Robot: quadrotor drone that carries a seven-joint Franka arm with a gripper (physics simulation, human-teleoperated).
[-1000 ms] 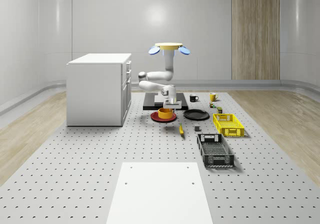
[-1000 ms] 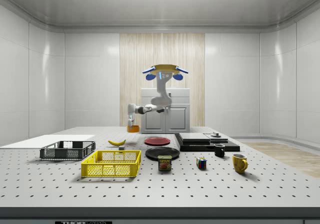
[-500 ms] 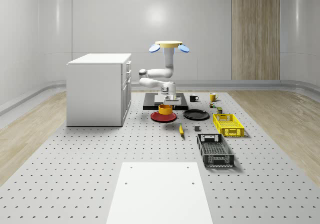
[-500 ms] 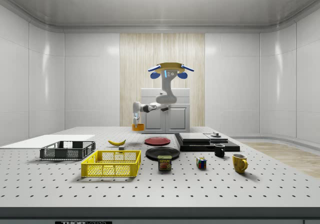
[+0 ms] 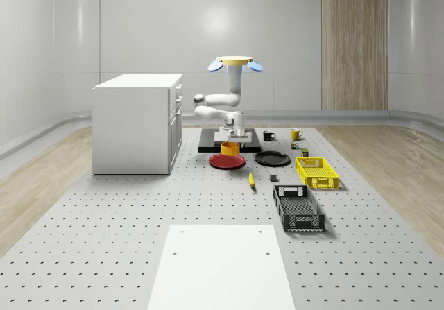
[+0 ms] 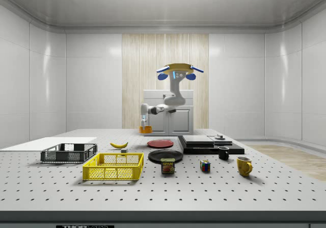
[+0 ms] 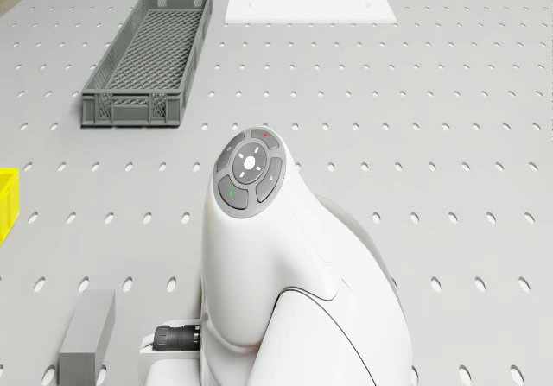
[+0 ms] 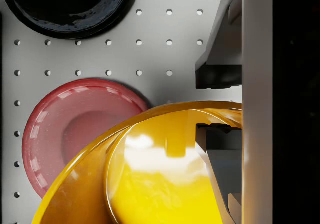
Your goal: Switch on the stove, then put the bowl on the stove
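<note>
Above red plate (image 5: pixel 227 161), tool (image 5: pixel 230 141) gripping bowl (image 5: pixel 229 148)

The grey perforated table (image 5: pixel 104 240) carries a white cabinet (image 5: pixel 137 123) near its far left, a flat black stove (image 5: pixel 211 142) at the far middle, a red plate (image 5: pixel 226 161), a black plate (image 5: pixel 272 159), a yellow crate (image 5: pixel 316 172), a dark mesh crate (image 5: pixel 297 207), a banana (image 5: pixel 251 179) and a white sheet (image 5: pixel 222 265) at the near edge.

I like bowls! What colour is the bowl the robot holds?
The round glossy bowl is yellow-orange, clearest in the wrist view.
</note>
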